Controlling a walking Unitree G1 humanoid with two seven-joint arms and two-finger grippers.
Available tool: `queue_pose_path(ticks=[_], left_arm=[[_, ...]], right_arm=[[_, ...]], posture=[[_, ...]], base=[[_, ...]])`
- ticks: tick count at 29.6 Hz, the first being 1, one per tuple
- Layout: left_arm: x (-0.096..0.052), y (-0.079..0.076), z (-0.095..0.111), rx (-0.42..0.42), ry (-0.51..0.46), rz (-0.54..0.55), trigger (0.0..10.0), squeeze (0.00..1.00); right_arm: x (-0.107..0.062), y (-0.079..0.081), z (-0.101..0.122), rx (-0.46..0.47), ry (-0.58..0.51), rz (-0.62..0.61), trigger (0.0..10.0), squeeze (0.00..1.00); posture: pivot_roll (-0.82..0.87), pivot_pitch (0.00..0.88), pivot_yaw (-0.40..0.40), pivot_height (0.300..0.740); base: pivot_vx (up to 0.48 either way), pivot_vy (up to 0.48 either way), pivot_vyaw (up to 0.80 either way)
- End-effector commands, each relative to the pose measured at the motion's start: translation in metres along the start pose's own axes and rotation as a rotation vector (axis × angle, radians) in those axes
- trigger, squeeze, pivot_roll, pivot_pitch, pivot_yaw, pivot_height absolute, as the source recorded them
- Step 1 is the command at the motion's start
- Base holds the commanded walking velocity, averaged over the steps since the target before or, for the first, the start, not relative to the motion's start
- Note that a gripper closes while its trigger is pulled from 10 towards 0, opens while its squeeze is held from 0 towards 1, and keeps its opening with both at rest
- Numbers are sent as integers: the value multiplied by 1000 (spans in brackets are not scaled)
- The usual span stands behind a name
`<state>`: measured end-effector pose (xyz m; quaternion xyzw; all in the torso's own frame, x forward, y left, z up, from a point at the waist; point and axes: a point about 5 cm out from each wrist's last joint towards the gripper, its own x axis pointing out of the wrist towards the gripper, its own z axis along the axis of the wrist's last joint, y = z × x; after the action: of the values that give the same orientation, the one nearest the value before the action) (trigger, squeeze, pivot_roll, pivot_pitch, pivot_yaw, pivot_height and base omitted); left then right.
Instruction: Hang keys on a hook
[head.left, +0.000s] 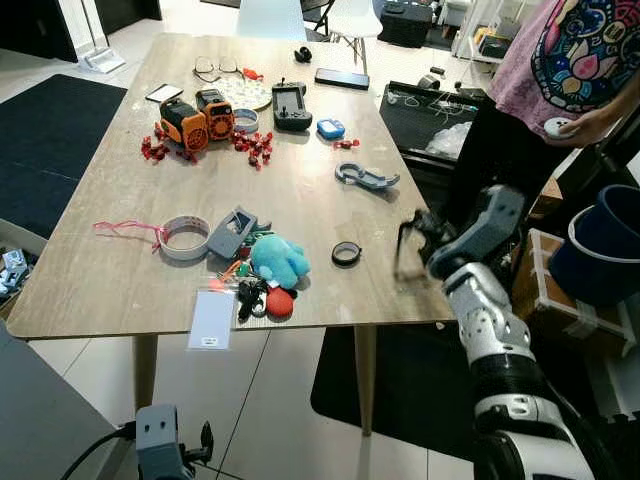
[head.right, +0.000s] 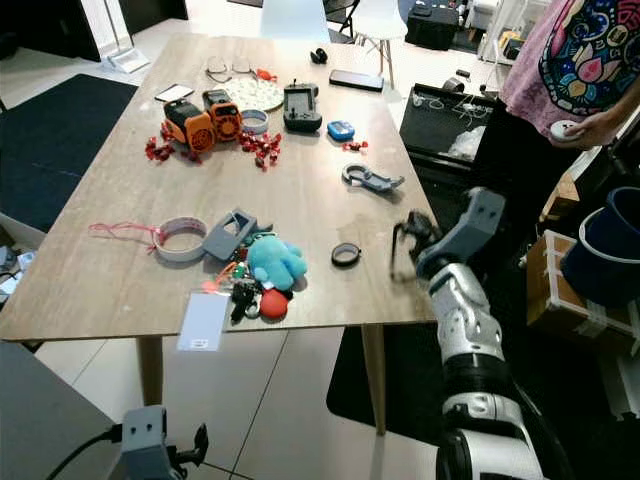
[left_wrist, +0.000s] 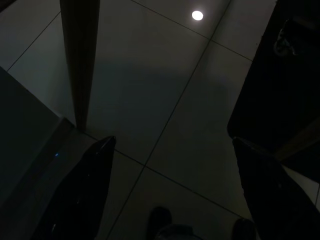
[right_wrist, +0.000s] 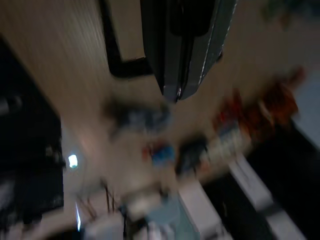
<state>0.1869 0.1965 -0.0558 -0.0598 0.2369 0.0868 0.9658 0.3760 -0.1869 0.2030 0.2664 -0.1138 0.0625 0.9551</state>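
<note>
A bunch of keys (head.left: 250, 296) lies near the table's front edge, with a teal plush (head.left: 277, 260) and a red ball (head.left: 280, 303) attached. A grey hook-shaped clip (head.left: 366, 178) rests on the right half of the wooden table (head.left: 110, 280). My right gripper (head.left: 408, 250) hangs over the table's right edge, to the right of a small black ring (head.left: 346, 253). In the blurred right wrist view its fingers (right_wrist: 176, 75) look pressed together with nothing between them. My left gripper (left_wrist: 172, 140) hangs low by a table leg (left_wrist: 80, 60), fingers apart.
A tape roll (head.left: 184, 236), a grey block (head.left: 232, 233), orange toys (head.left: 195, 118), a black controller (head.left: 291, 104) and a white card (head.left: 211, 320) lie on the table. A person (head.left: 570, 60) stands at the right edge, beside a blue bucket (head.left: 610, 240).
</note>
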Motion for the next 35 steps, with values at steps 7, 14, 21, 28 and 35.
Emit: queue_pose_path(ticks=[7,14,21,28,35], left_arm=[[-2,-3,-5,-8,23,-5,10000,0],[-5,-3,-9,-11,30,0,10000,0],[-6,-3,-10,-10,33,0,10000,0],[-4,-3,-9,-9,32,-5,10000,0],[-4,-5,-8,-11,32,-9,10000,0]], right_arm=[[6,22,0,-39,-57,116,10000,0],[-14,45,-48,-123,93,273,10000,0],[-20,46,-63,-141,128,285,10000,0],[-10,41,-42,-152,16,250,10000,0],[-7,38,-44,-169,29,243,10000,0]], posture=[[51,99,-78,740],[49,105,-79,740],[48,106,-78,740],[41,104,-74,740],[41,105,-78,740]], base=[[0,0,0],[0,0,0],[0,0,0],[0,0,0],[0,0,0]])
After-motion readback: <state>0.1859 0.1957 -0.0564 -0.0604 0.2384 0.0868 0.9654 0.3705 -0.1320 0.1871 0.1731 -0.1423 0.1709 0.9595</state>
